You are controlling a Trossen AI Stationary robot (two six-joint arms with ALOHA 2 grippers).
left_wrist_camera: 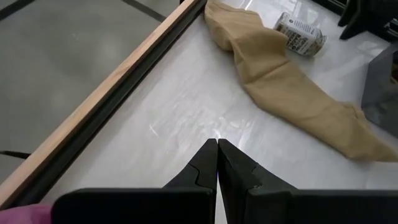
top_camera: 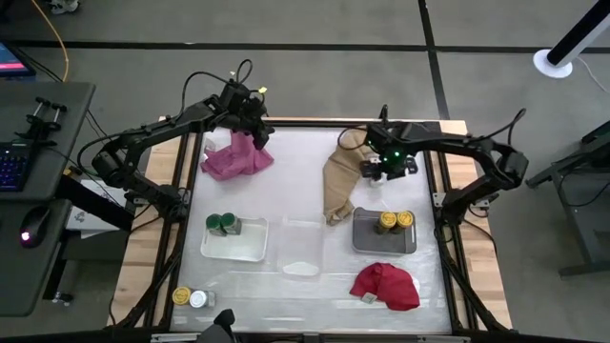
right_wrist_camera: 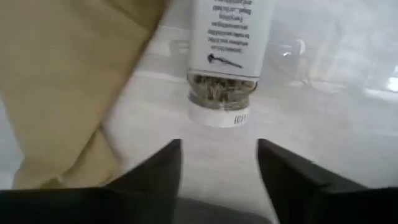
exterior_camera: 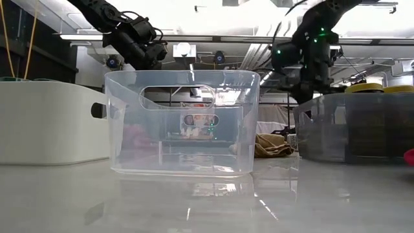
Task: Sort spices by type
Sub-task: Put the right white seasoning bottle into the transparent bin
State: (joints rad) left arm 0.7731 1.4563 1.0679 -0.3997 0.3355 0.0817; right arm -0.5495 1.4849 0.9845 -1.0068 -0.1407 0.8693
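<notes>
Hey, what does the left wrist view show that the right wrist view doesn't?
Only the left wrist view shows the left tool with its fingers pressed together, the table's wooden edge, the floor beyond it, and the whole spice jar lying on its side beside the tan cloth.

Only the right wrist view shows the right tool open, lined up close on that jar, with dried herbs visible through the glass above its white lid.

Both show the jar, the tan cloth and the white table surface.

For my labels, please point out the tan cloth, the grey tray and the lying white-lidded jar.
tan cloth [top_camera: 339, 181], high view, middle of the fabric.
grey tray [top_camera: 363, 232], high view, bare floor at its left end.
white-lidded jar [right_wrist_camera: 222, 59], right wrist view, on its label.
</notes>
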